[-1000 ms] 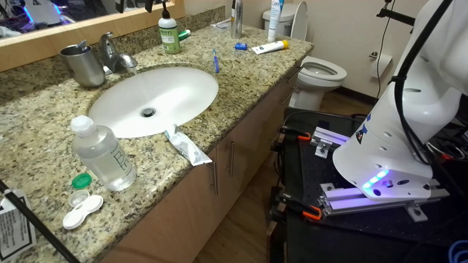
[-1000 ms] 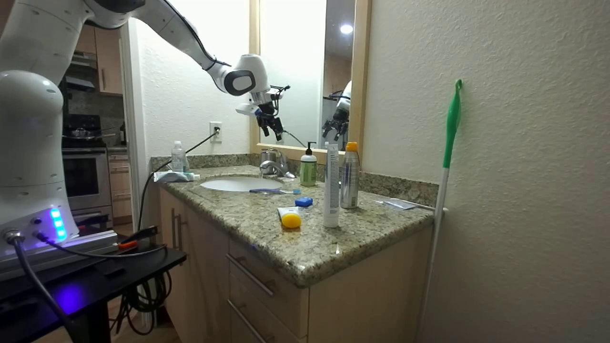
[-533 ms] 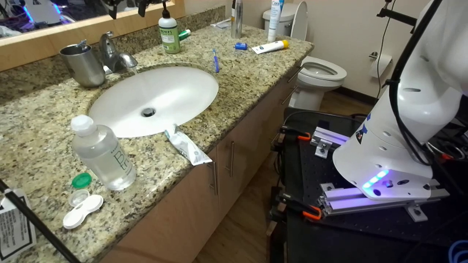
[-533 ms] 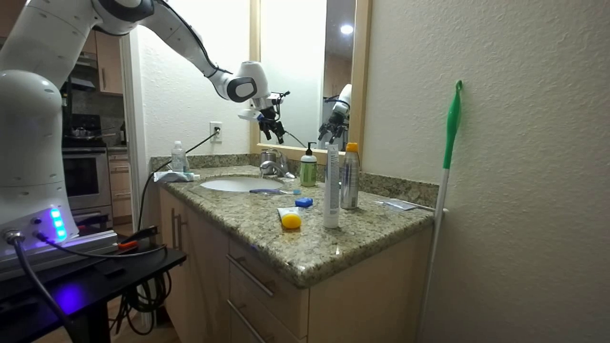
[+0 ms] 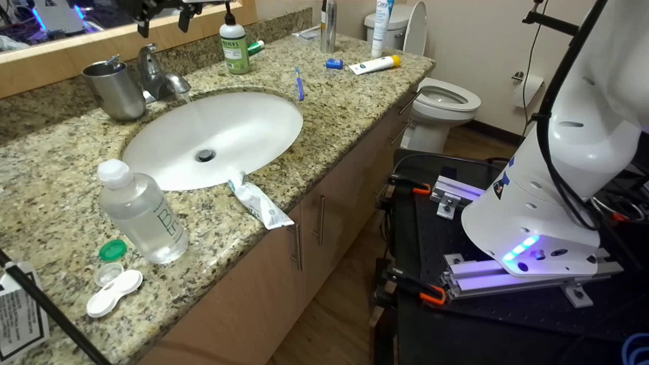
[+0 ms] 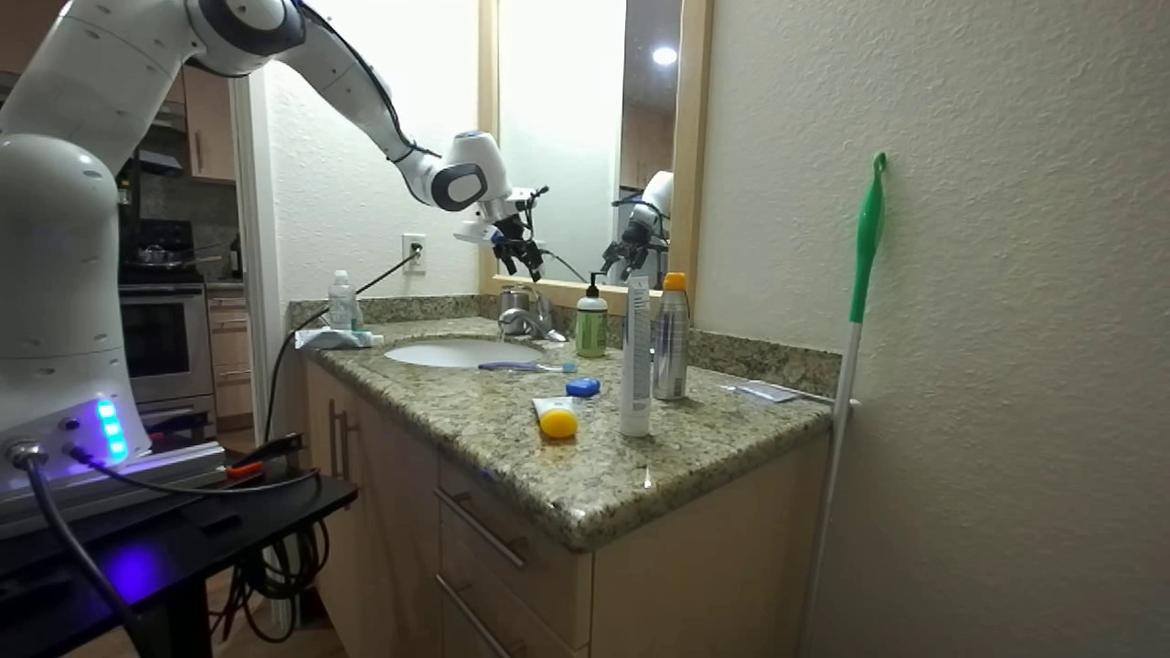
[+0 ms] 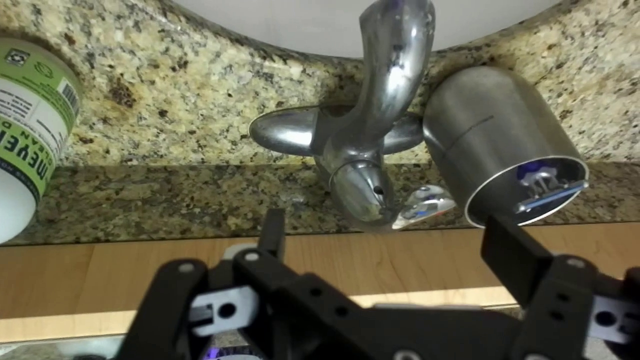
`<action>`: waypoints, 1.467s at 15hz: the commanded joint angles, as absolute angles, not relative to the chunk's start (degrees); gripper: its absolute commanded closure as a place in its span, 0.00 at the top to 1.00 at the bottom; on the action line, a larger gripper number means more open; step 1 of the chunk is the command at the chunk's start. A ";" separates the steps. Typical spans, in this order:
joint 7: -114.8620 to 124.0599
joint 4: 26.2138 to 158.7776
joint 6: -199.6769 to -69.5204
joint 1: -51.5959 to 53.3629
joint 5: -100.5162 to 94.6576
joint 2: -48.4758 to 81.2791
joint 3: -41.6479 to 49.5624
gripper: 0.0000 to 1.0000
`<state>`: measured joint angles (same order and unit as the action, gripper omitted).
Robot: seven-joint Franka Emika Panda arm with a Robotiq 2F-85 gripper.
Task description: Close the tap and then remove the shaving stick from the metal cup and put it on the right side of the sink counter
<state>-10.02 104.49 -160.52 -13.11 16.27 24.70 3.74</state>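
Water runs from the tap. The gripper hangs above it, jaws apart. Shaving stick rests in metal cup.

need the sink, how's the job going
Nothing done: water runs from the curved chrome tap. Underway: the open black gripper hovers above it. Left: closing the tap, then moving the blue metallic shaving stick from the cylindrical steel cup onto the speckled granite counter, right side.
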 commanded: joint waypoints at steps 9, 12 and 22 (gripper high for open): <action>-8.19 102.56 -164.23 -14.67 13.55 27.90 2.70 1.00; -8.17 102.55 -164.20 -14.61 13.56 27.52 2.62 1.00; -5.46 101.34 -161.39 -14.87 13.76 29.27 3.08 1.00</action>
